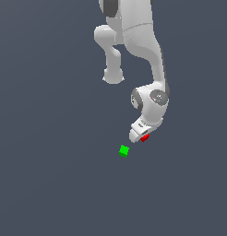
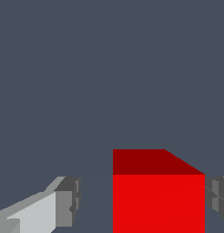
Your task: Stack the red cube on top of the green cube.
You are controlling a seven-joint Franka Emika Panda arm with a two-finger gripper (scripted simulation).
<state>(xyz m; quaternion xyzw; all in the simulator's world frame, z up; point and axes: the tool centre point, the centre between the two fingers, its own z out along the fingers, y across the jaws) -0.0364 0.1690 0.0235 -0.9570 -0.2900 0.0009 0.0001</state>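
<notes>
The red cube [image 2: 158,200] fills the space between my fingers in the wrist view. One finger [image 2: 63,205] stands clear of it with a visible gap, and the other finger [image 2: 217,198] sits right against its opposite side. My gripper [image 2: 142,200] is open around the cube. In the exterior view the gripper [image 1: 137,134] is low, with the red cube [image 1: 144,138] peeking out under it. The green cube [image 1: 124,150] lies alone on the floor, a short way toward the exterior view's left and nearer the camera. It is out of the wrist view.
The white arm [image 1: 147,50] reaches down from the top of the exterior view. A plain dark grey floor [image 1: 50,184] surrounds both cubes.
</notes>
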